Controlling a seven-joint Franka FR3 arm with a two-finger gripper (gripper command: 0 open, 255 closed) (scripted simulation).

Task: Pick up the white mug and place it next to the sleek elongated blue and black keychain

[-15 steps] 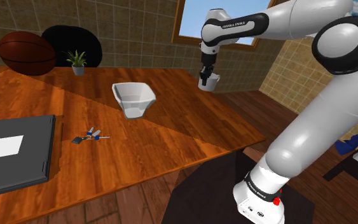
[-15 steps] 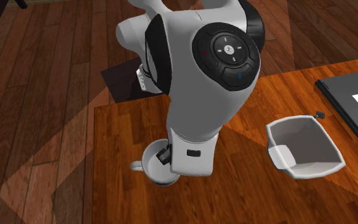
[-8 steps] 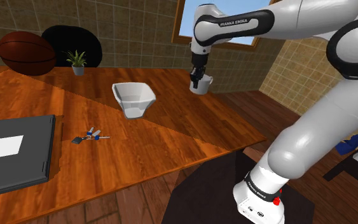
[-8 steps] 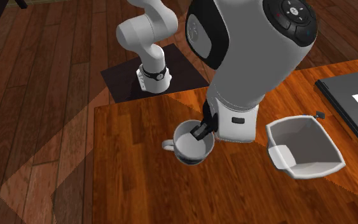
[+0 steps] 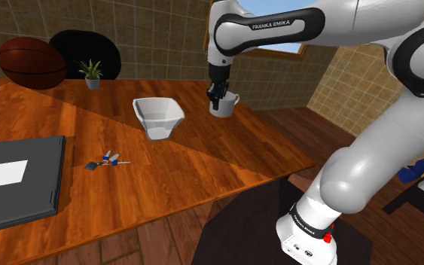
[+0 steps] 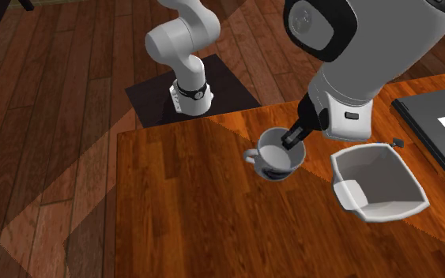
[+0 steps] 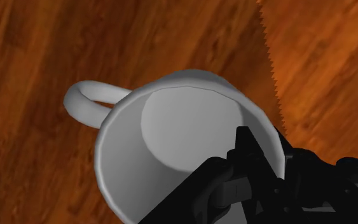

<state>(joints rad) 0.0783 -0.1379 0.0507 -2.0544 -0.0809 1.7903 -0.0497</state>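
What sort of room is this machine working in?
Probably a lived-in room of a house, perhaps a study: a wooden table with a closed dark laptop, a basketball by the tiled wall and a small potted plant.

Cropped by the shoulder view's nine o'clock edge: the laptop (image 5: pixel 14 177). Too small to make out in detail: the keychain (image 5: pixel 106 159), at three o'clock of the laptop. Nearly hidden behind the bin (image 6: pixel 379 178) in the second exterior view, just a dark tip at its one o'clock corner. Covered by the gripper (image 7: pixel 266 153) in the wrist view: part of the mug (image 7: pixel 171 146) wall, and cropped by the frame edge beside it.
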